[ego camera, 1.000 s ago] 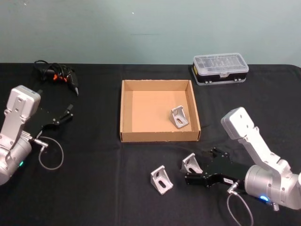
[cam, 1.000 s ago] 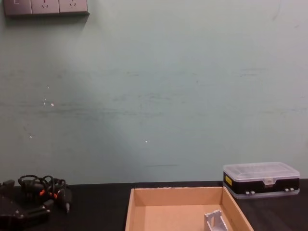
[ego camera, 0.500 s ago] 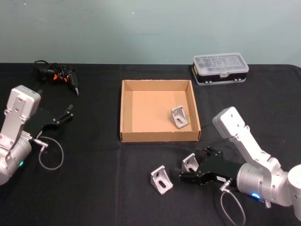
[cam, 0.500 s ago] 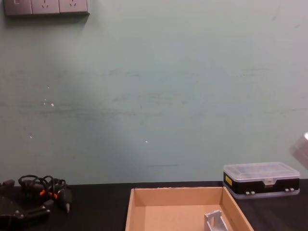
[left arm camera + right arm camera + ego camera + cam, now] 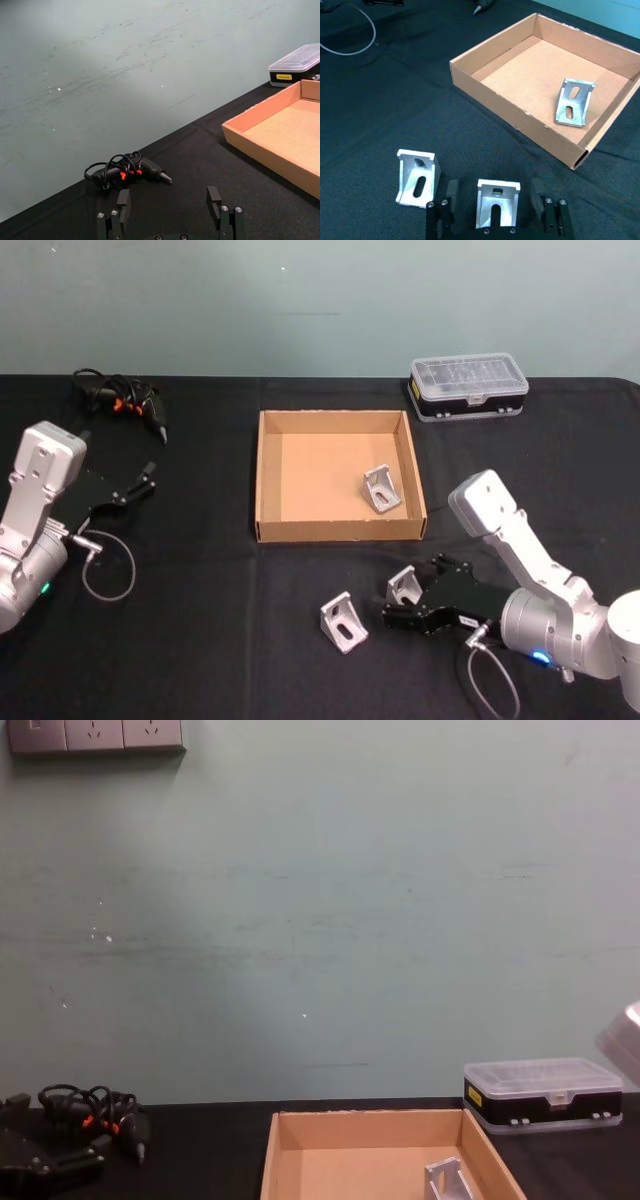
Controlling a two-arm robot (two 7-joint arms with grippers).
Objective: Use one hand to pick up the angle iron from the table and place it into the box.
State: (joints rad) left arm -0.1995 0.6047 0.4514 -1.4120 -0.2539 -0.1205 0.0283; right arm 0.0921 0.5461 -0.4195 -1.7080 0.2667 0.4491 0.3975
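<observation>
Straddling one angle iron (image 5: 498,201), your right pincer (image 5: 493,196) is sitting low on the desk (image 5: 200,640) with its fingers apart, one on each side of the bracket and not yet clamped on it. A second angle iron (image 5: 343,620) is lying just beside it on the left. A third angle iron (image 5: 381,487) is already resting inside the cardboard box (image 5: 340,530) beyond. Your left pincer (image 5: 169,200) is idling, spread wide, at the desk's left side. By my reading, one bracket is delivered, and you are facing the grasp, lift and drop for this one.
</observation>
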